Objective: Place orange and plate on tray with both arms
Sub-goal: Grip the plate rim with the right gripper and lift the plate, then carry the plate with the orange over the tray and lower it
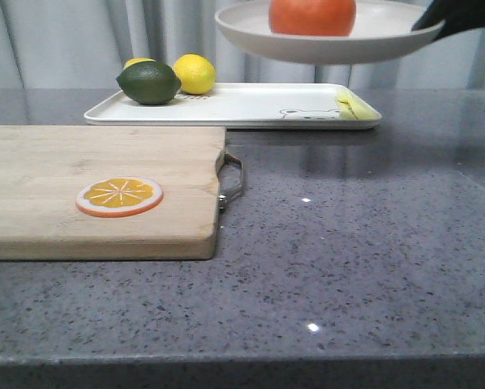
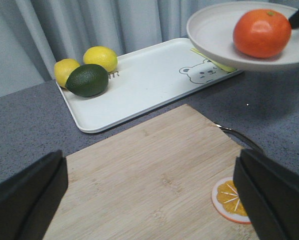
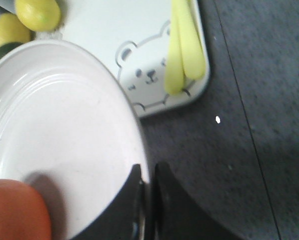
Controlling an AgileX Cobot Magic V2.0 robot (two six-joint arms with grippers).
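The orange (image 1: pixel 312 16) lies in the off-white plate (image 1: pixel 251 31), which hangs in the air above the right part of the white tray (image 1: pixel 251 104). My right gripper (image 3: pixel 147 176) is shut on the plate's rim (image 3: pixel 134 120), one finger inside and one outside; its dark tip shows at the front view's top right (image 1: pixel 457 14). The left wrist view shows orange (image 2: pixel 262 33), plate (image 2: pixel 209 27) and tray (image 2: pixel 144 80) too. My left gripper (image 2: pixel 149 195) is open and empty above the wooden cutting board (image 2: pixel 154 170); it does not show in the front view.
Two lemons (image 1: pixel 194 73) and a dark green fruit (image 1: pixel 149 82) lie at the tray's left end, yellow strips (image 1: pixel 349 105) at its right end by the bear drawing (image 1: pixel 307 114). An orange slice (image 1: pixel 119 196) lies on the cutting board (image 1: pixel 96 162), whose metal handle (image 1: pixel 233 174) points right.
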